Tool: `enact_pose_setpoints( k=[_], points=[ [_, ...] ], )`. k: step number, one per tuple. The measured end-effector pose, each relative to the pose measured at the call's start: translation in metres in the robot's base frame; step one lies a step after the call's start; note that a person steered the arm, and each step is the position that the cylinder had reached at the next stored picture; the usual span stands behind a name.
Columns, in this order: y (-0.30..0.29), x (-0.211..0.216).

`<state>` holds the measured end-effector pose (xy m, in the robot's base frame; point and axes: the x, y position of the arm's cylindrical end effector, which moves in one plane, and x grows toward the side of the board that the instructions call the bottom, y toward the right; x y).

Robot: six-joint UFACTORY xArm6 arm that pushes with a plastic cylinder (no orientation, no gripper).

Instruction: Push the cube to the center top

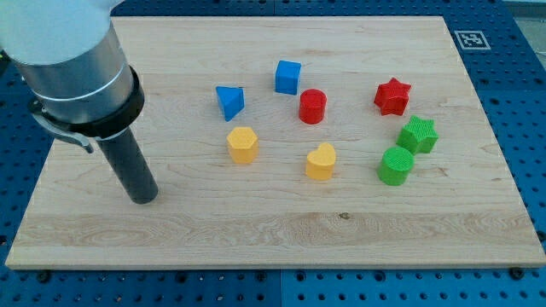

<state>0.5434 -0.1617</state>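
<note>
One blue cube (287, 77) near view's top centre, well right of my tip (143, 198); tip touches nothing.

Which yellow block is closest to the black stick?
The yellow hexagonal block, the one further to the view's left. The yellow heart block sits further right, further from my tip.

Blue cube (287, 77), red star (392, 95).

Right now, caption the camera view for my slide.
My tip rests at the view's left, far from the blue cube near the board's top center.
</note>
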Motion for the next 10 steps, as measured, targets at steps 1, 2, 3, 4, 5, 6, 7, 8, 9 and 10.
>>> enact_pose_setpoints(
  k=[1,2,3,4,5,6,7,8,9,10],
  points=[
    [0.000,0.000],
    [0.006,-0.013],
    [0.023,-0.046],
    [0.063,-0.072],
    [0.108,-0.081],
    [0.154,-0.108],
    [0.179,-0.127],
    [0.201,-0.134],
    [0.209,-0.166],
    [0.198,-0.186]
  ],
)
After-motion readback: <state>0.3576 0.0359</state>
